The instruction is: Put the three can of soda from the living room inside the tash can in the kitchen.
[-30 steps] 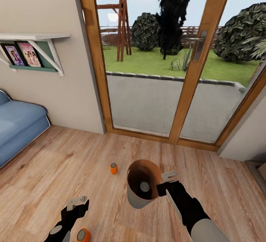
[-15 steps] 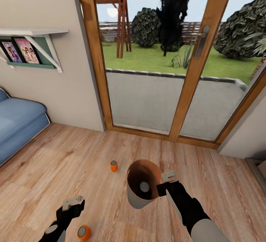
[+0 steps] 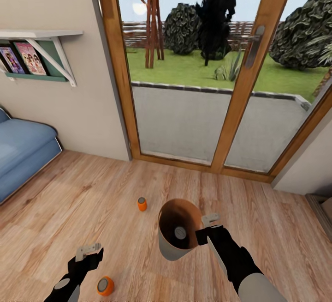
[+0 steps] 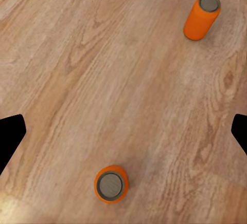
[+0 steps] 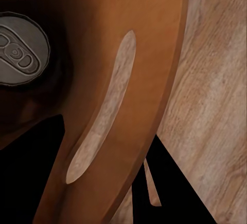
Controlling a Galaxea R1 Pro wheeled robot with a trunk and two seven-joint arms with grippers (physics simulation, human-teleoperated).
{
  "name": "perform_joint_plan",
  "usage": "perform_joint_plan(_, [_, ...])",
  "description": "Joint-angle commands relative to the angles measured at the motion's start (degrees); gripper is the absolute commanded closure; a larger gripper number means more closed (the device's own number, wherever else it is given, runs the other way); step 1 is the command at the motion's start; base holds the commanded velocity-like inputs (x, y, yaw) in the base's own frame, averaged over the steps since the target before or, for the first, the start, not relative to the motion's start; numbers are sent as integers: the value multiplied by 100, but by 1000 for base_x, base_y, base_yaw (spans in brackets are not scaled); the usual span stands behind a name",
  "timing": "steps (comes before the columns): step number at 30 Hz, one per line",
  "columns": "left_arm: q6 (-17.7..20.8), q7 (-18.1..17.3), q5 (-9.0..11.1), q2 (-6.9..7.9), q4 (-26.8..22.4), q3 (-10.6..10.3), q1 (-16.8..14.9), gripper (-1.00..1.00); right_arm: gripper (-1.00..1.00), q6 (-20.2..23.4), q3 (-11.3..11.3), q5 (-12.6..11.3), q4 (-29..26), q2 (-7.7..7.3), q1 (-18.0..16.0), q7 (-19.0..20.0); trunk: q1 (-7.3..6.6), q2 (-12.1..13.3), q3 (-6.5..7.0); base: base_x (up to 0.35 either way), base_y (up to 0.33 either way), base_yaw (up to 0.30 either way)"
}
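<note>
In the living room, the right pincer (image 3: 206, 229) grips the rim of the bin (image 3: 171, 249), 1 finger inside the wall and 1 outside, holding it upright above the wood floor (image 3: 115, 186), apparently so it can serve as a carrier for the cans. 1 can (image 3: 180, 233) already lies in its brown-orange bottom, silvery top up; its colour cannot be told. 2 orange cans remain on the floor: the near can (image 3: 105, 286) stands just beside the left pincer (image 3: 88, 250), and the far can (image 3: 142, 204) stands ahead, near the bin's left side and well short of the glass garden doors (image 3: 203, 85). A blue sofa (image 3: 20, 154) sits at the left wall.

The left pincer hangs empty over the boards, its fingers spread wide, seemingly poised for the near can.

The left wrist view looks straight down on both orange cans (image 4: 111, 184) (image 4: 201, 17), upright and well apart. The right wrist view alone gives the pull-tab top of the can inside the bin (image 5: 20, 49) and the bin wall (image 5: 154, 80) running between the dark fingers.
</note>
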Motion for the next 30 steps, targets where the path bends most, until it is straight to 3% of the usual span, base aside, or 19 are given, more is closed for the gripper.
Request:
perform_joint_plan(1, [0, 0, 0, 0, 1, 2, 0, -100, 100, -8, 0, -34, -5, 1, -2, 55, 0, 0, -9, 0, 0, 0])
perform_joint_plan(21, [-43, -1, 0, 1, -9, 22, -1, -100, 100, 13, -14, -29, -183, 1, -4, 58, 0, 0, -176, 15, 0, 0])
perform_joint_plan(26, [-44, -2, 0, 1, -12, 24, -1, -100, 100, 555, -19, -33, -732, 1, -6, 59, 0, 0, -180, 237, 0, 0])
perform_joint_plan(30, [-44, -2, 0, 1, -9, 26, -1, -100, 100, 709, -23, -34, -905, 1, -4, 59, 0, 0, -181, 83, 0, 0])
